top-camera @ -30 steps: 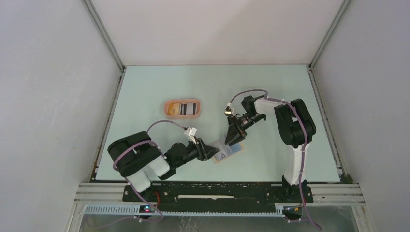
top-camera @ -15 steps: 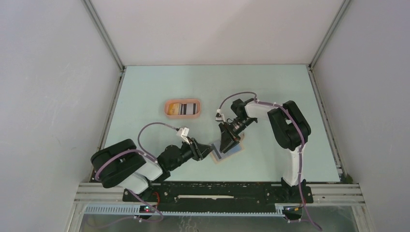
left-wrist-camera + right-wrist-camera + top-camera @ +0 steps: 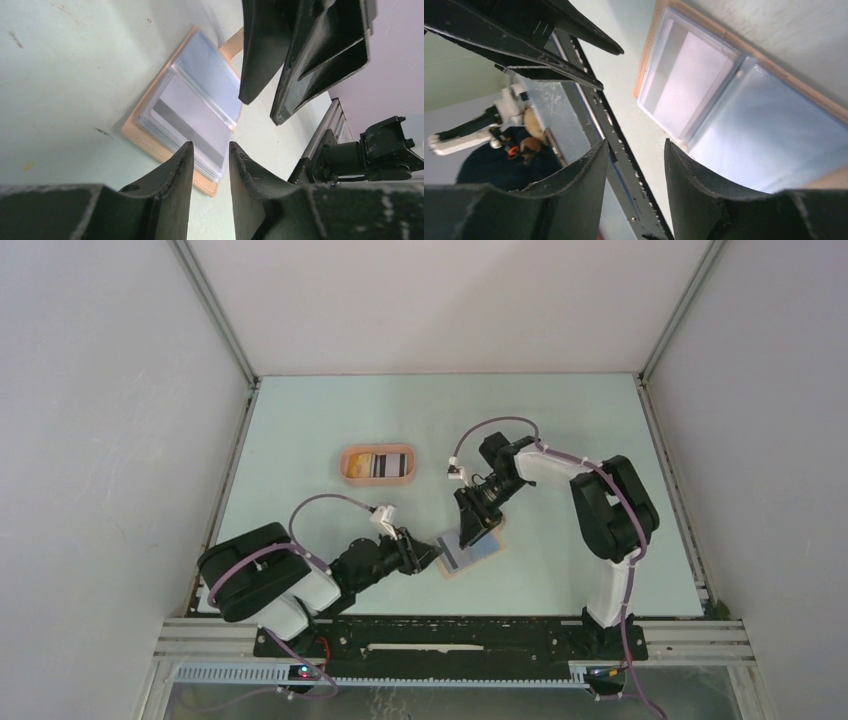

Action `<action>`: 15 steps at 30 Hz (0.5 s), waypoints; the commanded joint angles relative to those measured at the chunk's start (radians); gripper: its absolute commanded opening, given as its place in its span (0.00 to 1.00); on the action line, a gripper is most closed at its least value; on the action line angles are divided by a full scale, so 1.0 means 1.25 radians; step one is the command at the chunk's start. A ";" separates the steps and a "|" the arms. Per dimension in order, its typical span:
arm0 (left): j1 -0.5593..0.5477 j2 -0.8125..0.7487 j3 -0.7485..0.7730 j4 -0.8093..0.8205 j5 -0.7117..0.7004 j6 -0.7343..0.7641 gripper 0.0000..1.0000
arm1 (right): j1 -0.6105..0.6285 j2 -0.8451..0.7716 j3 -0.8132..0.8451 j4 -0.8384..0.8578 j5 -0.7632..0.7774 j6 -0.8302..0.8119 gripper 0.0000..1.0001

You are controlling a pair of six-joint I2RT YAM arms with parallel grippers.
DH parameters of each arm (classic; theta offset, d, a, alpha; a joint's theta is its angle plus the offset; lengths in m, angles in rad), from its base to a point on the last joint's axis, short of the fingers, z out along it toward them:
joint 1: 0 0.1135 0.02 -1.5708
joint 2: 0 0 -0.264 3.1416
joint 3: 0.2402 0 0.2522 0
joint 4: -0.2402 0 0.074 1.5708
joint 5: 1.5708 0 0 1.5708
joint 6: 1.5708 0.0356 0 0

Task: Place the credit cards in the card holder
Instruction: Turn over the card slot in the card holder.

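The tan card holder (image 3: pixel 480 557) lies open on the table, its clear sleeves facing up. It also shows in the left wrist view (image 3: pixel 150 142) and in the right wrist view (image 3: pixel 724 35). A whitish card with a grey stripe (image 3: pixel 192 117) sits in a sleeve and also shows in the right wrist view (image 3: pixel 694 85). My left gripper (image 3: pixel 437 554) is slightly open and empty at the holder's left edge (image 3: pixel 210 146). My right gripper (image 3: pixel 467 537) is open and empty just above the holder's far side (image 3: pixel 634 145). More credit cards (image 3: pixel 380 465) lie in the tray.
The peach-orange oval tray (image 3: pixel 345 465) stands at the back left of the holder, holding yellow-orange, striped and black cards. The two grippers face each other closely over the holder. The black rail (image 3: pixel 450 635) runs along the table's near edge.
My right gripper has turned a little, staying over the holder. My left arm's base has turned left, its gripper staying at the holder's edge.
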 commanded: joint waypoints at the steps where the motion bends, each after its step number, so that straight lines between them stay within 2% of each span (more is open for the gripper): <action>1: 0.002 0.037 0.055 0.012 0.026 0.001 0.36 | 0.002 -0.067 0.007 0.041 0.093 -0.014 0.54; 10: 0.001 0.122 0.094 0.015 0.049 -0.035 0.32 | 0.007 -0.014 0.007 0.048 0.095 0.002 0.50; 15: 0.002 0.133 0.131 -0.058 0.057 -0.037 0.32 | 0.009 -0.007 0.006 0.053 0.115 0.008 0.50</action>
